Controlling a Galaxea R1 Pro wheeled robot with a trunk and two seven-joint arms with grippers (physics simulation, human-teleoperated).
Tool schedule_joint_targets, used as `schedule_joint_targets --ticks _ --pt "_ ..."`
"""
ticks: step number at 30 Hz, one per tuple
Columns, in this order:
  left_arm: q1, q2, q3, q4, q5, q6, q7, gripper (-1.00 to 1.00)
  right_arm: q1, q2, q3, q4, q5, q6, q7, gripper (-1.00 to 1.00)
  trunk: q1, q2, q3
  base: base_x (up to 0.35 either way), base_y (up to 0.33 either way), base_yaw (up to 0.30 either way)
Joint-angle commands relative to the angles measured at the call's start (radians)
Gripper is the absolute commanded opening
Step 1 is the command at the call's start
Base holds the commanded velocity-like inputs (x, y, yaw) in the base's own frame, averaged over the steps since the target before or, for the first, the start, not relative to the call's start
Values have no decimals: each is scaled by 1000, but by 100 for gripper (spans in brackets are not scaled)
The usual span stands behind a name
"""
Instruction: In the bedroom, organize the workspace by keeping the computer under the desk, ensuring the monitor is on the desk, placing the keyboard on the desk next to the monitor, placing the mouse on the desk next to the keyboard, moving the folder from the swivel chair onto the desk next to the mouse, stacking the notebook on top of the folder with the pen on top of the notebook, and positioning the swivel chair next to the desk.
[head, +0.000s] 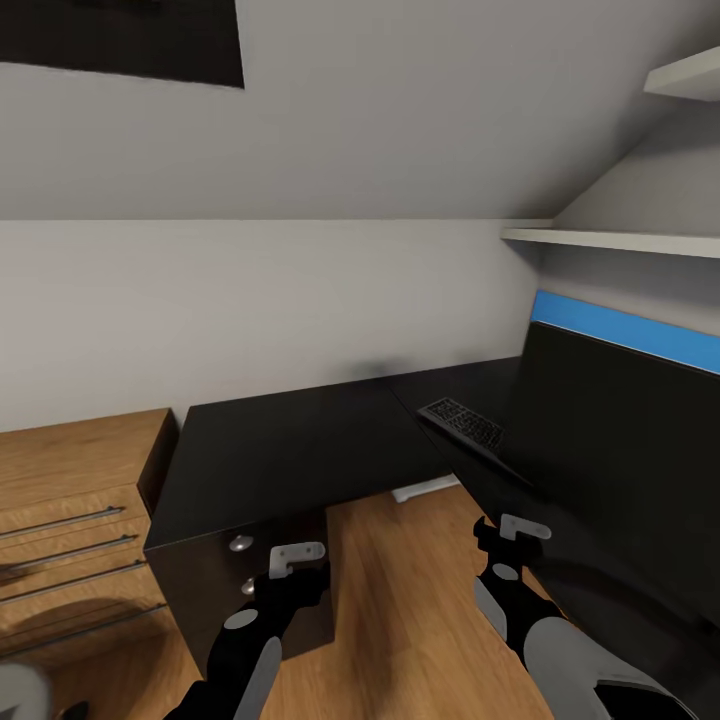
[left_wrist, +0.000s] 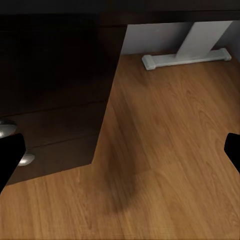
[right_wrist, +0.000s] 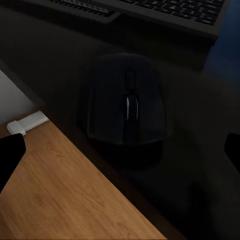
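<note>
1. While the right gripper hangs wide and empty over the desk, the mouse lies just beneath it near the edge, beside the keyboard.
2. The mouse looks light, hard and smooth, so it is probably best pinched across its flanks.
3. No brand or writing is readable.
4. The left gripper is also wide open, over the floor.
</note>
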Motion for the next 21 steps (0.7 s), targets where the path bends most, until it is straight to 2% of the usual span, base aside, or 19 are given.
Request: schedule_joint_targets --ticks 1,7,21 --pt "-1 0 -1 -1 10 2 9 100 -1 1 -7 1 2 -6 2 100 0 -1 -1 126 0 0" --pt "-1 0 -2 -1 10 2 9 100 -1 1 -7 1 2 -6 2 100 0 -1 -1 117 0 0" --pt "-1 0 -2 -1 11 4 9 100 -1 1 -7 1 2 -6 2 100 0 -1 -1 8 0 0"
